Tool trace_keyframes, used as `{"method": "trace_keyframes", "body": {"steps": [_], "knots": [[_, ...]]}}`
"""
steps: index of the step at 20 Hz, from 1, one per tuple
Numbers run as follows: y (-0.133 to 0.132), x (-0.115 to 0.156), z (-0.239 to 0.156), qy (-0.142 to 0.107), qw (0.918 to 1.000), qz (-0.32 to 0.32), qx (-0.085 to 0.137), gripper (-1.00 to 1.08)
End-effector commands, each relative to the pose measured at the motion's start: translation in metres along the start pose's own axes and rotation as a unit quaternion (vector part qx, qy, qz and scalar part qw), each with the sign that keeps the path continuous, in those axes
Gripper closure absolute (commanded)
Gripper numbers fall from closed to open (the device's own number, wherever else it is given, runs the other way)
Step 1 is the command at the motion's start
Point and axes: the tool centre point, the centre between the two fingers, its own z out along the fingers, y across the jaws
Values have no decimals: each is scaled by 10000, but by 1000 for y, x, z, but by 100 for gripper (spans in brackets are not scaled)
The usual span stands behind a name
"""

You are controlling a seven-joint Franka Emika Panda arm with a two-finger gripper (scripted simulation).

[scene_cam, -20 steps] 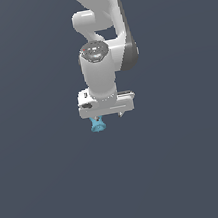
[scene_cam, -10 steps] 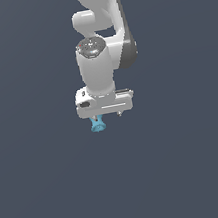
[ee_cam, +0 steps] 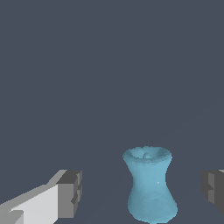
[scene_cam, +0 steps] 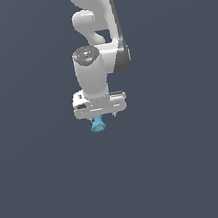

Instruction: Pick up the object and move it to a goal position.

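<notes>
The object is a small light-blue spool-like piece with a flared round end. In the exterior view it shows just below the white gripper, toward its left side. The wrist view shows the object between the two dark fingertips. My gripper is open. One finger and the other finger stand on either side of the piece, each with a visible gap. The gap is narrower on the second finger's side. Neither finger touches the piece.
A plain dark grey surface fills both views. The white arm rises above the hand toward the top of the exterior view.
The hand and wrist have shifted slightly toward the exterior view's left over the light-blue piece. The piece itself has stayed where it was.
</notes>
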Motion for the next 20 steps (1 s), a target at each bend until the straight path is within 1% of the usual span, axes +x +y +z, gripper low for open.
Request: {"method": "trace_keyframes", "body": {"steps": [1,6,11,15,20], "knots": [[9,-11,13,-8,10000,-90,-10,-92],[26,-38,38,-22,9996,-295,-29,-92],[36,-56,54,-31,9991,-428,-39,-92],[40,-64,59,-35,9988,-477,-43,-92],[40,-64,61,-39,9989,-470,-42,-92]]}}
